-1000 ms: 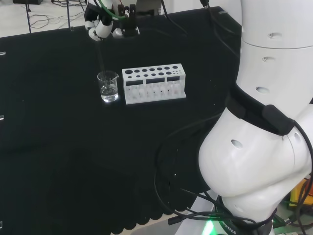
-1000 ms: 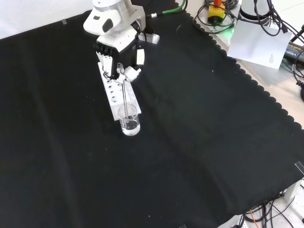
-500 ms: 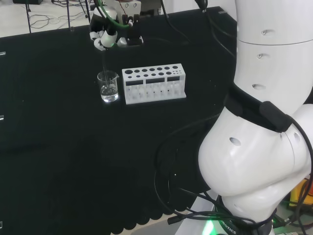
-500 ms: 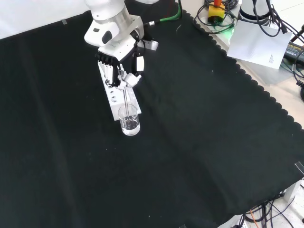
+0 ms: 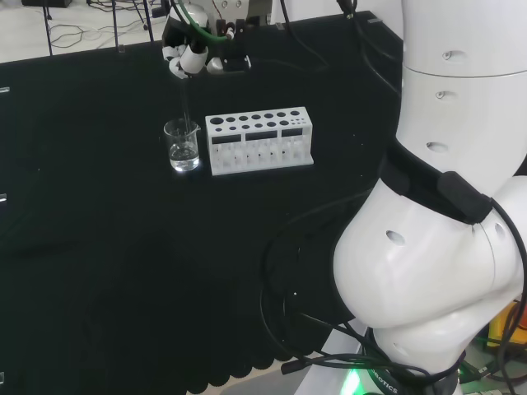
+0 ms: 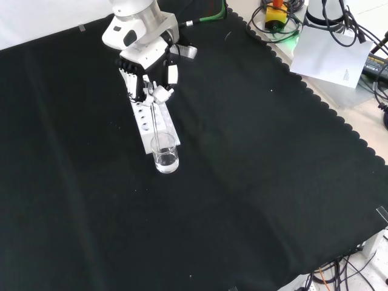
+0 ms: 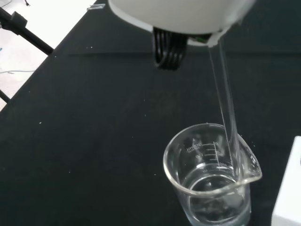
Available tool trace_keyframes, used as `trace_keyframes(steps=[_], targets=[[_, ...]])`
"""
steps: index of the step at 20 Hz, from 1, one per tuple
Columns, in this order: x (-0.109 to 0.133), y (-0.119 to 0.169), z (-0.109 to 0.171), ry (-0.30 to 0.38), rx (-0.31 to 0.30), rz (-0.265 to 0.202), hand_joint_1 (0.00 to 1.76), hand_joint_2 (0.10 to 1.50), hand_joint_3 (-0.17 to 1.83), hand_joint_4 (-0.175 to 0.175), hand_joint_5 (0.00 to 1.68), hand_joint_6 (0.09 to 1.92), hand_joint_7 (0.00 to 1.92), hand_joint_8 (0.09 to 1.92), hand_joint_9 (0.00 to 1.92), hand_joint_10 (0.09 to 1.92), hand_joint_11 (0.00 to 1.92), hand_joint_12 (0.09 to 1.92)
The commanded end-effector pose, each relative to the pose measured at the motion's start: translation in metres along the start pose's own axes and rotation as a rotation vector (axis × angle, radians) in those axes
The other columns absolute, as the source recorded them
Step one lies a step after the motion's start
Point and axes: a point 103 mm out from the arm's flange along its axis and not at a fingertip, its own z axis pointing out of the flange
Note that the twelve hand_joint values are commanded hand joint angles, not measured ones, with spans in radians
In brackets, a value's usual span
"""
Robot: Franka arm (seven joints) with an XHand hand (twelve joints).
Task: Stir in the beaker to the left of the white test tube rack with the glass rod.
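Observation:
A small clear glass beaker with a little clear liquid stands on the black cloth, right beside the end of the white test tube rack. My hand hovers above the beaker with its fingers curled round the top of a thin glass rod. The rod hangs down into the beaker, and its lower end sits inside near the spout side in the wrist view. In the head view the rod is a faint line.
The arm's big white links stand at the right of the head view. Cables, a sheet of paper and gear lie beyond the cloth's scalloped edge at the top right of the front view.
In the head view my hand has drifted to the right and slightly away above the beaker, with the rod still in it. The beaker and rack have stayed put.

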Motion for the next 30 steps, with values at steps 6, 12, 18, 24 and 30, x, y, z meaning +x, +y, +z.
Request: trace_keyframes(steps=[6, 12, 18, 24, 30], targets=[[0.023, -0.011, 0.004, 0.029, 0.005, -0.023, 1.3, 0.61, 0.97, -0.175, 0.99, 1.09, 1.15, 1.29, 1.44, 1.15, 1.55, 0.85], [0.039, 0.0, 0.015, 0.009, 0.02, -0.047, 1.3, 0.61, 0.97, -0.175, 0.99, 1.09, 1.15, 1.29, 1.44, 1.15, 1.55, 0.85], [0.023, 0.015, 0.007, 0.026, 0.018, -0.044, 1.3, 0.61, 0.97, -0.175, 0.99, 1.09, 1.15, 1.29, 1.44, 1.15, 1.55, 0.85], [0.008, 0.007, 0.0, -0.002, 0.004, -0.019, 1.3, 0.61, 0.97, -0.175, 0.99, 1.09, 1.15, 1.29, 1.44, 1.15, 1.55, 0.85], [0.007, 0.004, 0.002, 0.0, 0.014, -0.009, 1.3, 0.61, 0.97, -0.175, 0.99, 1.09, 1.15, 1.29, 1.44, 1.15, 1.55, 0.85]])
